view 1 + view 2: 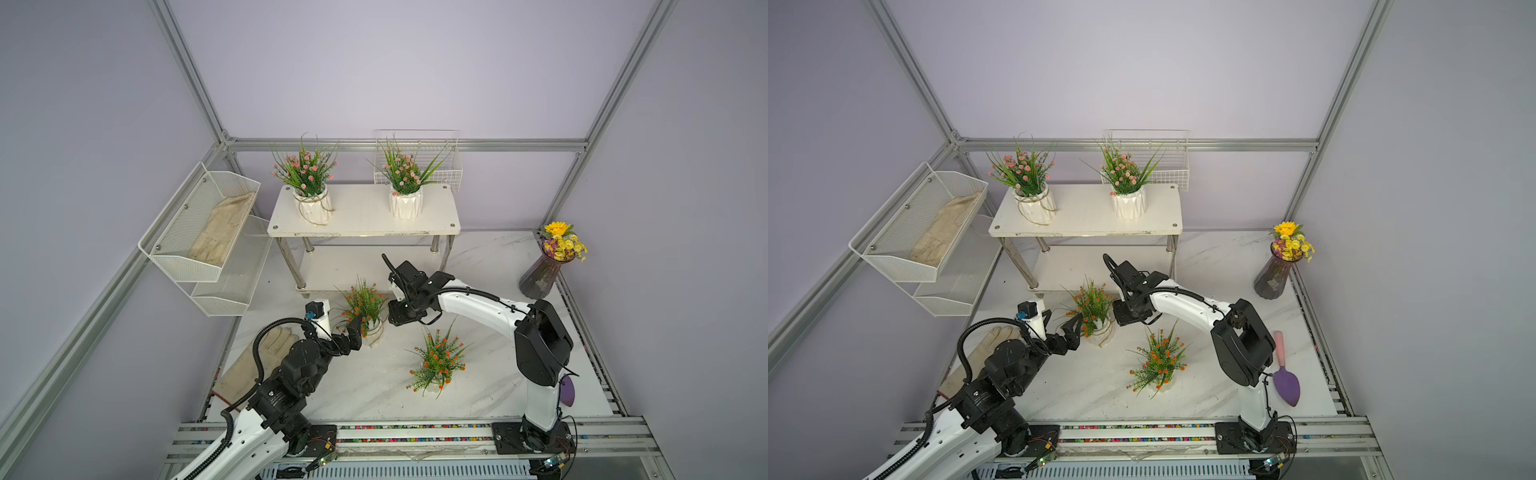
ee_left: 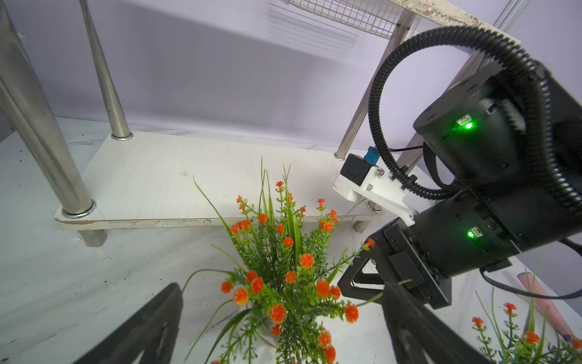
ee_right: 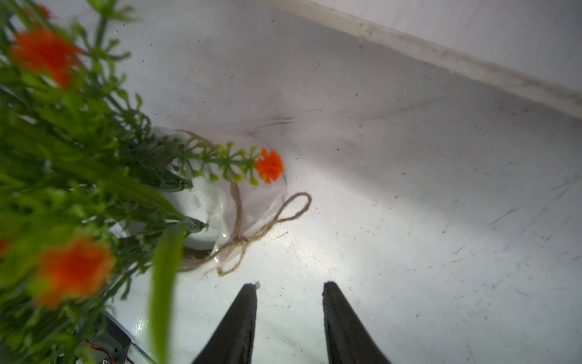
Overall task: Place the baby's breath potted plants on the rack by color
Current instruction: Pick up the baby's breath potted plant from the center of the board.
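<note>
Lavender walls (image 1: 415, 62) enclose a white marble tabletop (image 1: 374, 390); on the top board of the far rack (image 1: 365, 222) stand the left pink plant (image 1: 309, 176) and the right pink plant (image 1: 403, 174); the far orange plant (image 1: 365, 305) stands on the tabletop before the rack, the left gripper (image 2: 282, 286) holding its jaws spread wide to either side of it; the right gripper (image 3: 289, 285), just right of it, is slightly parted and empty; the near orange plant (image 1: 438, 361) stands nearer, apart.

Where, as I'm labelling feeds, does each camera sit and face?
Top views: high above the robot's base, looking down at the rack; left arm, right arm show.
Left wrist: on the left arm, facing the rack's lower shelf over an orange plant; open left gripper, right arm show.
Right wrist: on the right arm, looking down at the table; right gripper shows.
Shared: all show that orange plant.
</note>
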Motion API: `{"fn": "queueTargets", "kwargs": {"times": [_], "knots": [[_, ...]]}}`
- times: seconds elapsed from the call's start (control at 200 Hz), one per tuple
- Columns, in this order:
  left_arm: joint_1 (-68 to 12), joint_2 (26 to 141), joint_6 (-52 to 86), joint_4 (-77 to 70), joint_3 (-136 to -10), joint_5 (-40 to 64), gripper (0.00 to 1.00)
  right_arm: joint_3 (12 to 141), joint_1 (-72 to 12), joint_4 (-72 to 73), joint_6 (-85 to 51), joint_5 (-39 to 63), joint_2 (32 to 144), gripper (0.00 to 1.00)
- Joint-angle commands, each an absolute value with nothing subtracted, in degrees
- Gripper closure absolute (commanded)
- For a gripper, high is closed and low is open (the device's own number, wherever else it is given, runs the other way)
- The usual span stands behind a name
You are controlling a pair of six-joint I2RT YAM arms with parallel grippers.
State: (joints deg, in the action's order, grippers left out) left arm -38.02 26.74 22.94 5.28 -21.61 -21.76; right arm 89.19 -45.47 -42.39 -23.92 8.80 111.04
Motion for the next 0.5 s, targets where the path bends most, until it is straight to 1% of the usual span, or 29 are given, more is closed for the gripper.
{"fn": "queueTargets", "kwargs": {"times": [0.0,0.495], "knots": [[-38.4,25.7,24.7,4.8,-20.0,-25.1,0.01,92.1,-46.3,-40.2,-24.3,9.6,112.7,0.62],[-38.5,23.8,24.9,6.6,-18.1,-24.8,0.00,97.4,-47.5,-40.5,-24.2,10.4,118.4,0.62]]}}
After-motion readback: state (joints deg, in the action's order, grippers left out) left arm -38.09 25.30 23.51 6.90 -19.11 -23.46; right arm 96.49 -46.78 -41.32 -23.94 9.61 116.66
